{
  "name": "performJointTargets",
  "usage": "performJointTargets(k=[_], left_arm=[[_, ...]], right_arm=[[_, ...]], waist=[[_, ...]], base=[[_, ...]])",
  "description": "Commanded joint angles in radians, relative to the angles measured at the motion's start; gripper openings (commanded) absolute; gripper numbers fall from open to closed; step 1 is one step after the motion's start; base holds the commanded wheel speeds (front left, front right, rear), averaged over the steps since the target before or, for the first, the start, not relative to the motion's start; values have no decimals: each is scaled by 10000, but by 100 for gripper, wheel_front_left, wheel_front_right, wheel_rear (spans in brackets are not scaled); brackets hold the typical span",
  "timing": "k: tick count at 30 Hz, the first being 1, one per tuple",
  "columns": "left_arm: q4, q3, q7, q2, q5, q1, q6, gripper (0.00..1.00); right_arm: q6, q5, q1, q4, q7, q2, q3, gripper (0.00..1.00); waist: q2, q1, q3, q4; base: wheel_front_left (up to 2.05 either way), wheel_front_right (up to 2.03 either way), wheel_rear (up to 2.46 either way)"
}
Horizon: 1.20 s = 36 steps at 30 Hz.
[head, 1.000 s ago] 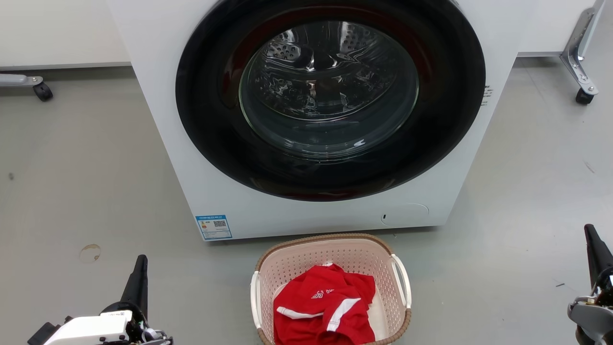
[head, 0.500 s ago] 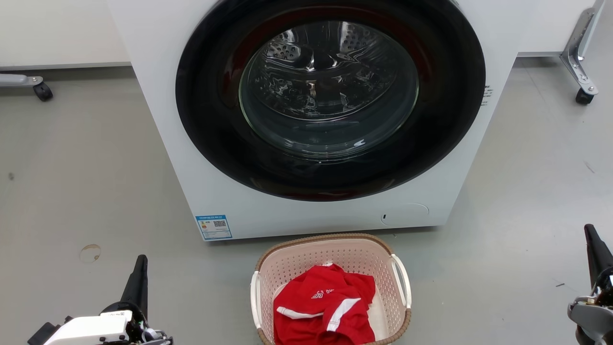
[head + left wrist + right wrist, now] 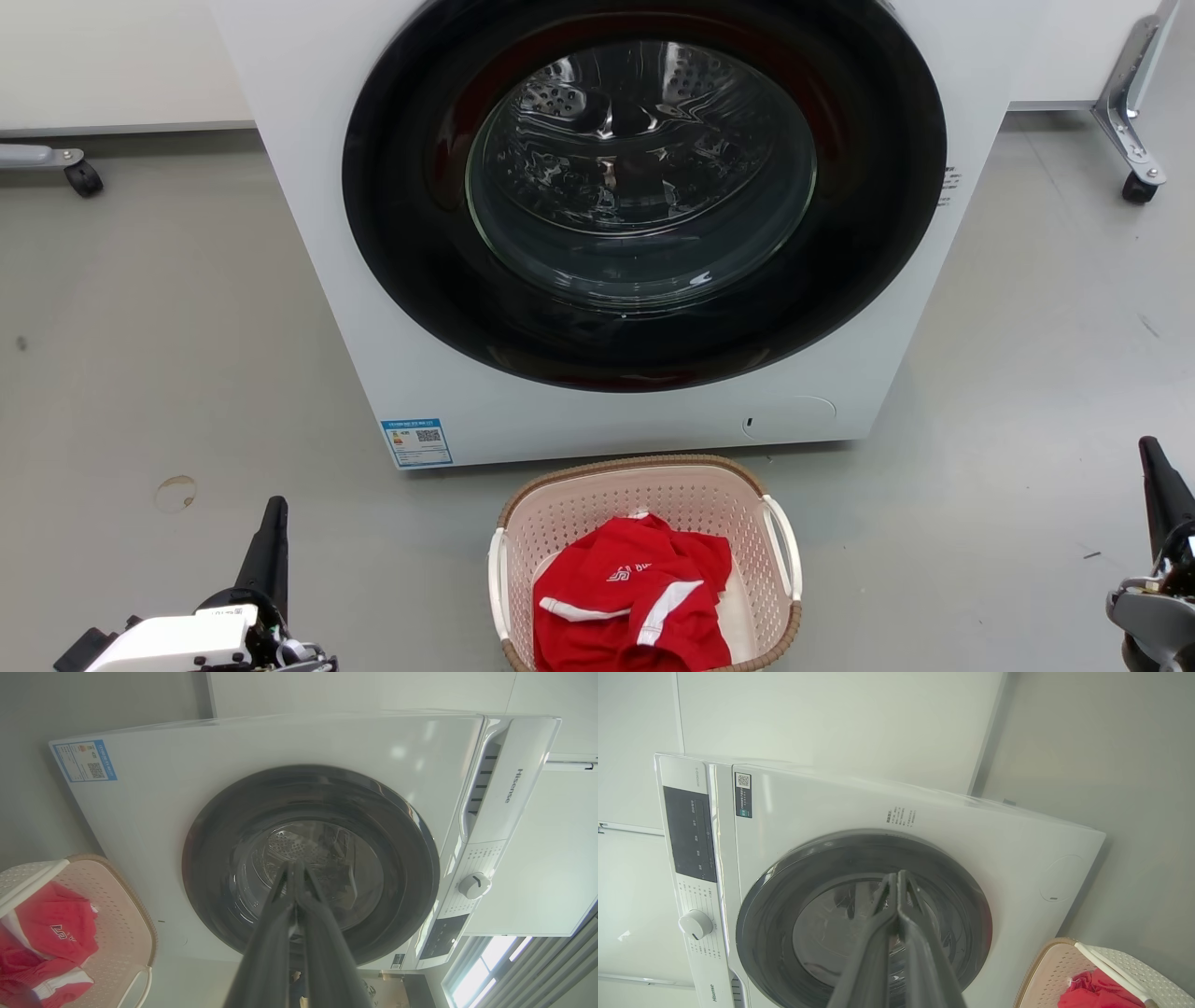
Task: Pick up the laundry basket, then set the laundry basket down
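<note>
Head view: the small oval pale-pink perforated plastic laundry basket (image 3: 579, 513) sits on the floor (image 3: 140, 373) between the closed left hand (image 3: 274, 509) and closed right hand (image 3: 1149, 453), a white handle (image 3: 498, 583) facing each; the left lies nearer.

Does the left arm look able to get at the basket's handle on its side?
Probably yes: the left gripper, shut, sits apart from the laundry basket, with nothing on the floor between it and the near white handle. It must open first.

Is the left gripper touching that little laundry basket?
Apart. The head view shows a strip of bare floor between the left gripper and the laundry basket.
</note>
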Motion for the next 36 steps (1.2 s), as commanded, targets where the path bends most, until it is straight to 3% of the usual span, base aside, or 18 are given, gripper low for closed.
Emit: performJointTargets(k=[1, 9, 10, 17, 21, 26, 36], left_arm=[[-229, 300, 61, 120, 33, -516, -108, 0], [-229, 300, 61, 120, 33, -516, -108, 0], [2, -2, 0, 0, 0, 0, 0, 100], [320, -46, -90, -121, 2, 294, 13, 100], [257, -99, -207, -113, 7, 305, 9, 100], [174, -161, -355, -104, 15, 333, 4, 100], [30, -299, -650, -84, 41, 348, -6, 100]], right_arm=[[48, -6, -485, -265, 74, -246, 179, 0], [48, -6, -485, -265, 74, -246, 179, 0], [0, 0, 1, 4, 0, 2, 0, 100], [-10, -45, 278, 276, -56, 299, 100, 100], [-8, -118, 249, 209, -147, 281, 198, 100], [-6, -206, 228, 124, -262, 256, 329, 100], [-1, -373, 175, -37, -495, 173, 605, 100]], waist=[[0, 0, 0, 0], [0, 0, 0, 0], [0, 0, 0, 0], [0, 2, 0, 2], [0, 22, -23, 7], [0, 1, -9, 13], [0, 0, -18, 44]], base=[[0, 0, 0], [0, 0, 0], [0, 0, 0], [0, 0, 0], [0, 0, 0], [0, 0, 0], [0, 0, 0]])
